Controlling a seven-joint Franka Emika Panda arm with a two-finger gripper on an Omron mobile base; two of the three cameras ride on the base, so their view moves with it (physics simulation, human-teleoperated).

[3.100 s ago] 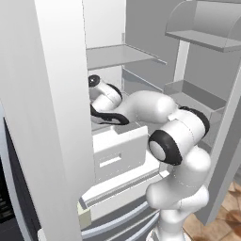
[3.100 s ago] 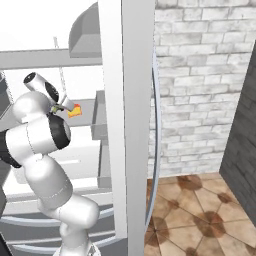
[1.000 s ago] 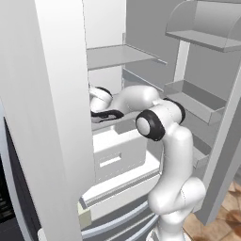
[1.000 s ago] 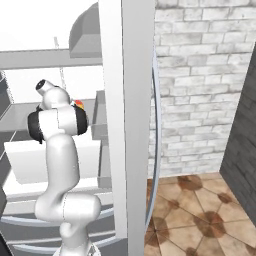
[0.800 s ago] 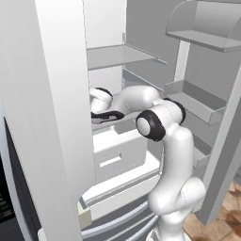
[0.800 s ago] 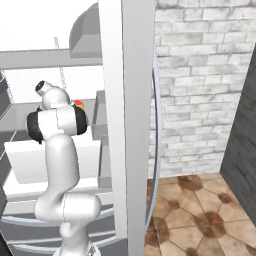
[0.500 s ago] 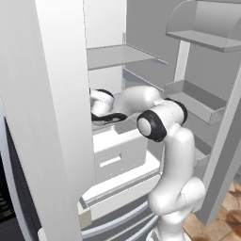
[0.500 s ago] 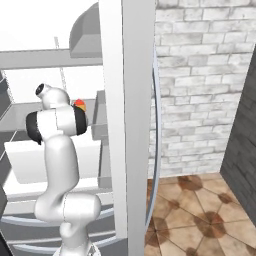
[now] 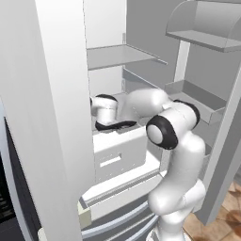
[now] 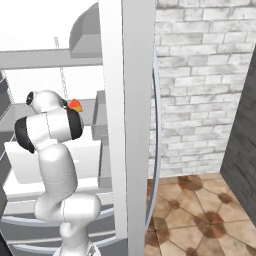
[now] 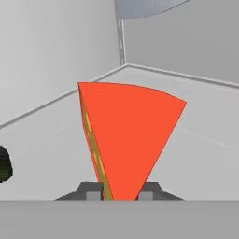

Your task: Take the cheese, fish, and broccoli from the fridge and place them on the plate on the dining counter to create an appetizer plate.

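Note:
An orange-red cheese wedge point(image 11: 126, 135) with a yellow side stands upright between my fingertips point(image 11: 93, 190) in the hand view. My gripper point(image 11: 120, 191) is shut on its lower end, just above the pale shelf floor of the fridge point(image 11: 196, 116). The cheese point(image 10: 75, 105) peeks out beside my wrist in the right base view. In the left base view my hand point(image 9: 106, 109) reaches deep into the fridge point(image 9: 117, 54), above its white drawer point(image 9: 117, 150). The dark-green broccoli point(image 11: 3, 164) lies at the left edge of the hand view. Fish, plate and dining counter are out of view.
A shelf point(image 9: 120, 55) spans the fridge above my hand. The open door with its bins point(image 9: 197, 96) stands to the right of my arm. A fridge wall point(image 9: 56, 94) closes in on the left. A brick wall point(image 10: 200, 90) and tiled floor point(image 10: 195, 210) lie beyond the door.
My jaws have closed onto the cheese wedge. The arm has come down since the earliest frames and has hardly moved in the last second.

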